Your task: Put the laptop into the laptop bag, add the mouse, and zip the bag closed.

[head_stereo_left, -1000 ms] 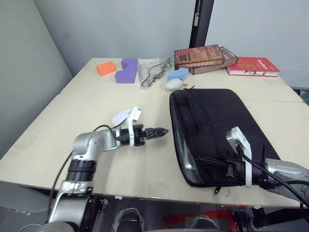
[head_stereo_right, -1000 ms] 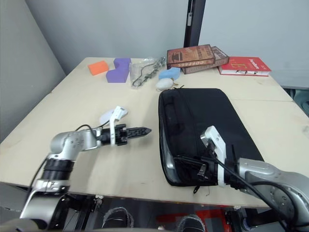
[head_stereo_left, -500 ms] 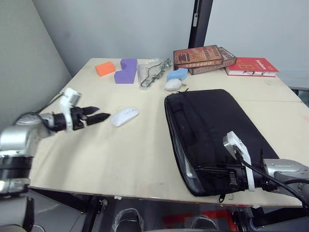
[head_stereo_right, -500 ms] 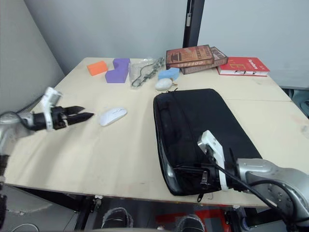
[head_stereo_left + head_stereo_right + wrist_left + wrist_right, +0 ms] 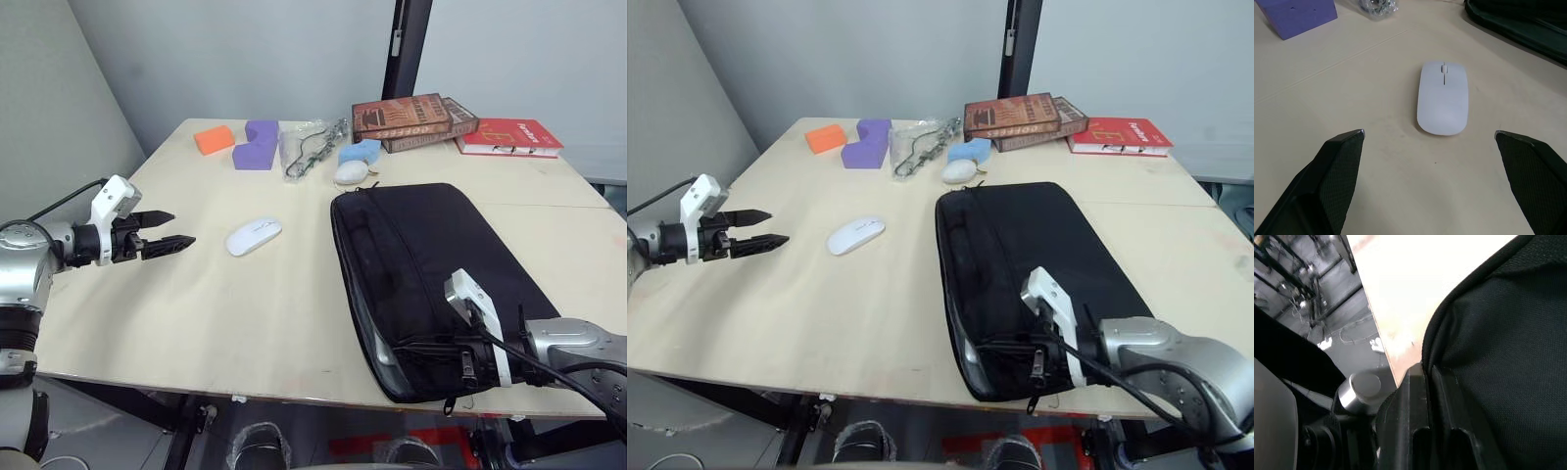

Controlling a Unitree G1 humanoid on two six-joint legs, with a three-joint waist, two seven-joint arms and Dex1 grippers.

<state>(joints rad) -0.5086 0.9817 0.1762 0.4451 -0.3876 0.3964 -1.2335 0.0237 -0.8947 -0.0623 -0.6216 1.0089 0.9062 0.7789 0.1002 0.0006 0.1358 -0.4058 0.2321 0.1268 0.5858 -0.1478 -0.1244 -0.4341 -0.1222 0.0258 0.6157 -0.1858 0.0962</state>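
Pale wooden worktop [image 5: 294, 294] made of two boards with a seam, set against grey walls, a black post [image 5: 409, 44] behind its far edge. The laptop bag [image 5: 431, 264] lies flat on the worktop, black; a sliver of the silver laptop [image 5: 384, 345] shows in its open near-left edge. The mouse [image 5: 254, 236] sits white on bare wood left of the laptop bag, well apart from it. Left gripper [image 5: 162, 231] hovers left of the mouse with its fingers spread wide, nothing between them; in the left wrist view the mouse [image 5: 1443, 97] lies ahead between the two finger tips. Right gripper [image 5: 468, 360] is at the laptop bag's near corner, fingers closed tight on the bag's edge. Beyond the laptop bag, at the far side: orange block [image 5: 215, 138], purple block [image 5: 257, 144], clear packet with a chain [image 5: 312, 147], blue sponge [image 5: 361, 150], a whitish lump [image 5: 351, 172], brown books [image 5: 413, 116], red book [image 5: 508, 136]
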